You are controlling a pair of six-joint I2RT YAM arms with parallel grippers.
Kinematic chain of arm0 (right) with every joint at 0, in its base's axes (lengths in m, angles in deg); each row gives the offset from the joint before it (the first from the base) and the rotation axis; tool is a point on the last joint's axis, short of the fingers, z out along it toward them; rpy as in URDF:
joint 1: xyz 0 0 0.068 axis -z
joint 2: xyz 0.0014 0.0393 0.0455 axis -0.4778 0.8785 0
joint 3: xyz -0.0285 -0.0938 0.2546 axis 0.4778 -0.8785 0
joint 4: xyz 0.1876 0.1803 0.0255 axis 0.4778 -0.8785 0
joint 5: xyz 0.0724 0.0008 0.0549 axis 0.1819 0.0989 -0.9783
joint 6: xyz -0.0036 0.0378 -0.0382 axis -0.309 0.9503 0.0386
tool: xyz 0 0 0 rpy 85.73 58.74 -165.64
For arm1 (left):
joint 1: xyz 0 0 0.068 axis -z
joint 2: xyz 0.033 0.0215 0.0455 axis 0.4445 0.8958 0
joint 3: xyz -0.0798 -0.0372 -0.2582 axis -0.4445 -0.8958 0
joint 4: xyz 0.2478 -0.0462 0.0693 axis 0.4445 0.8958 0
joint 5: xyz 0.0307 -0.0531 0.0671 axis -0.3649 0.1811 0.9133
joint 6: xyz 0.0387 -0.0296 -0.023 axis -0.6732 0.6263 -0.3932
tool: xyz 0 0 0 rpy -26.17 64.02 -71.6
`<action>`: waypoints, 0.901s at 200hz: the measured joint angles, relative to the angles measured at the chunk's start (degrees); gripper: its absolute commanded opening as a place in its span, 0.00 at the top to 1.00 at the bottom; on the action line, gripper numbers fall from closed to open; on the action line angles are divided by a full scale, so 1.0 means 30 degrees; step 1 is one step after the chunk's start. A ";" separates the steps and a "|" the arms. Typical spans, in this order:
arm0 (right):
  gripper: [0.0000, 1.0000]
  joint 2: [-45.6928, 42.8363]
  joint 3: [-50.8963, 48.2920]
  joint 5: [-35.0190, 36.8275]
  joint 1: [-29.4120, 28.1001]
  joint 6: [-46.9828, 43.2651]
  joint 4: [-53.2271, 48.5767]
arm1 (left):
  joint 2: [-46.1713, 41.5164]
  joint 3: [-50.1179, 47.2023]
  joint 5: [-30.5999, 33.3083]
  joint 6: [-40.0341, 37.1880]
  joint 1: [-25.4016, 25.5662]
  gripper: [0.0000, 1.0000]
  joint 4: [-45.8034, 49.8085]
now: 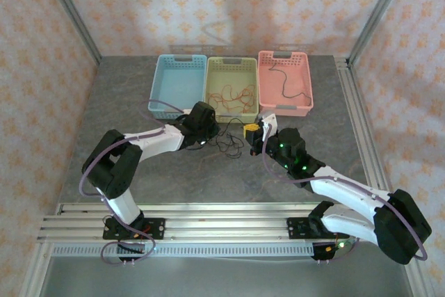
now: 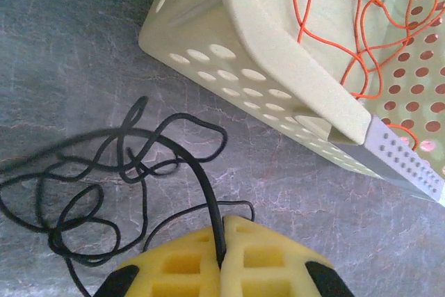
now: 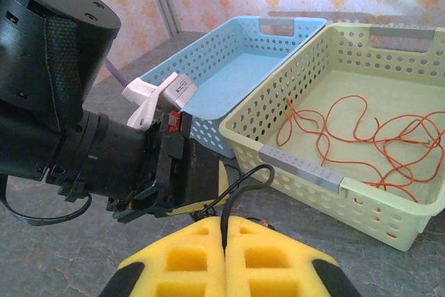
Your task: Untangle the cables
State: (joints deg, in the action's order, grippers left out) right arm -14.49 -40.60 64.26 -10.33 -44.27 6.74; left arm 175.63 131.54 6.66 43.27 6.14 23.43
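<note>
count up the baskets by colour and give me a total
blue basket: 1
green basket: 1
pink basket: 1
total: 3

Tangled black cable (image 2: 207, 189) between closed yellow fingers (image 2: 182, 263)

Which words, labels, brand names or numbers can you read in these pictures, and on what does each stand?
None can be read.
The blue basket, green basket and pink basket bear no lettering.
The grey strip on the green basket's rim carries only rows of dots, no letters.
</note>
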 measured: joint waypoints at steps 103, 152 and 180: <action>1.00 -0.0634 -0.0168 0.1195 0.0000 -0.0124 0.0007 | -0.6339 -0.1661 0.1734 -0.2375 -0.0998 0.52 0.3016; 1.00 -0.1129 -0.0503 0.1654 0.0000 -0.0131 0.0153 | -0.9653 -0.2572 0.2098 -0.3133 -0.2113 0.32 0.5005; 1.00 -0.0998 -0.0503 0.1654 0.0000 -0.0131 0.0277 | -1.0681 -0.2820 0.2164 -0.3665 -0.2113 0.34 0.5588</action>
State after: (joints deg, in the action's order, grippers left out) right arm -17.49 -42.11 69.23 -10.33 -44.67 7.57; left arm 143.58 123.08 13.16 32.28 -0.19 40.20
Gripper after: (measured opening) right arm 0.046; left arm 0.669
